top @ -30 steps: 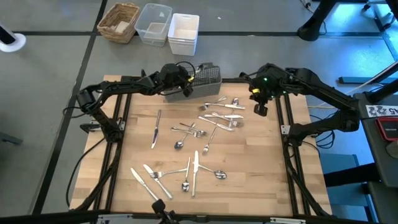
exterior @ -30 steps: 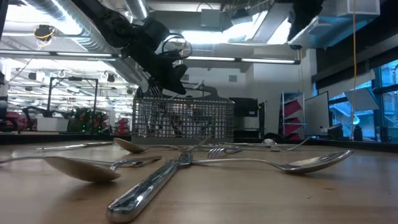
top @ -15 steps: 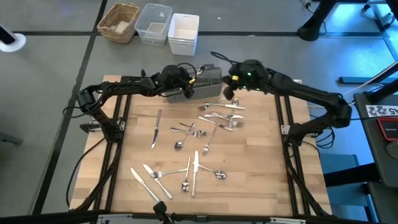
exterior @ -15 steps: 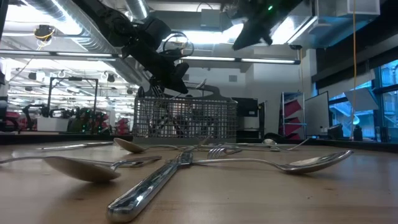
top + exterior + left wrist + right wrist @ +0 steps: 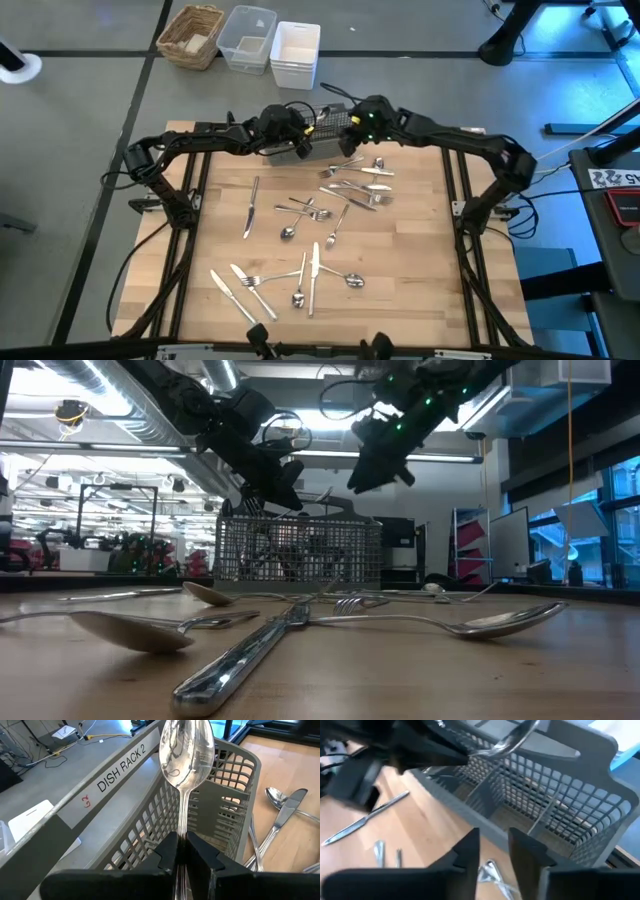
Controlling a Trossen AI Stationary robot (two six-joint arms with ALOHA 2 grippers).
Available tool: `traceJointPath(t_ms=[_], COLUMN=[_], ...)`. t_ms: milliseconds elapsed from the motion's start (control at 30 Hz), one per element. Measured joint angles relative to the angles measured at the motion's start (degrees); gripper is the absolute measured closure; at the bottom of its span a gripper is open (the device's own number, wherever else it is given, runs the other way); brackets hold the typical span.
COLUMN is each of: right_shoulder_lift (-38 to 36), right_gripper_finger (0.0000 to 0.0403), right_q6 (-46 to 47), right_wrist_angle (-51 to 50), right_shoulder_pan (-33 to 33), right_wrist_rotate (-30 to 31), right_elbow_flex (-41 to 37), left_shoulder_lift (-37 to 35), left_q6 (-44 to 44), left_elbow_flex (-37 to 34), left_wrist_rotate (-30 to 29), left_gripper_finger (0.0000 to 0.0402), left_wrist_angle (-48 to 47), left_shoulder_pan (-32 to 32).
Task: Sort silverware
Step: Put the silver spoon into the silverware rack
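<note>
- Step in hand, as judged: dropping one spoon [image 5: 186,755] into the grey caddy [image 5: 322,131] at the upper middle of the high view.
- Left gripper [image 5: 182,851] above the caddy, fingers pinching the spoon handle, bowl upward.
- Right gripper [image 5: 493,851] near the caddy's other side, fingers slightly spread, holding nothing.
- Other silverware [image 5: 305,236] scattered on the table [image 5: 420,290], mostly centre and lower centre.
- Next move probably needs the right gripper closing on the spoon, then the left releasing; which compartment after that, cannot tell.

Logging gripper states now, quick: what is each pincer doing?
Left pincer: shut on a spoon above the caddy.
Right pincer: open, empty, beside the caddy.
</note>
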Motion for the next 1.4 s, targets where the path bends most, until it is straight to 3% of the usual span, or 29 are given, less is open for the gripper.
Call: traceJointPath(t_ms=[167, 400, 533, 633, 900, 1133, 1400], right_shoulder_lift=[1.3, 2.1, 3.1, 3.8, 5.7, 6.8, 7.0], right_gripper_finger=[0.0241, 0.0237, 0.0236, 0.0237, 0.0237, 0.0237, 0.0237], right_q6=[1.7, 8.7, 16.8, 20.0, 20.7, 20.4, 20.2], right_wrist_angle=[7.5, 17.9, 18.4, 18.3, 19.5, 21.4, 21.3], right_shoulder_pan=[-0.3, -2.4, -5.0, -6.4, -4.6, -2.4, -2.5], right_wrist_rotate=[0.0, 1.7, 1.5, -2.1, -3.8, 1.8, 3.8], right_elbow_flex=[0.0, 0.1, 0.1, 0.0, 0.0, 0.0, 0.0], left_shoulder_lift=[0.0, 0.0, 0.0, 0.0, 0.0, 0.0, 0.0], left_q6=[0.0, 0.0, 0.3, 0.4, 0.5, 0.6, 0.7], left_elbow_flex=[0.0, 0.0, 0.0, 0.0, 0.0, 0.0, 0.0], left_wrist_rotate=[0.0, 0.0, 0.0, 0.0, 0.0, 0.0, 0.0], left_gripper_finger=[0.0383, 0.0383, 0.0382, 0.0382, 0.0382, 0.0382, 0.0382], left_wrist_angle=[0.0, 0.0, 0.0, -0.1, -0.1, 0.0, 0.0], left_shoulder_pan=[0.0, 0.0, 0.0, 0.0, 0.0, 0.0, 0.0])
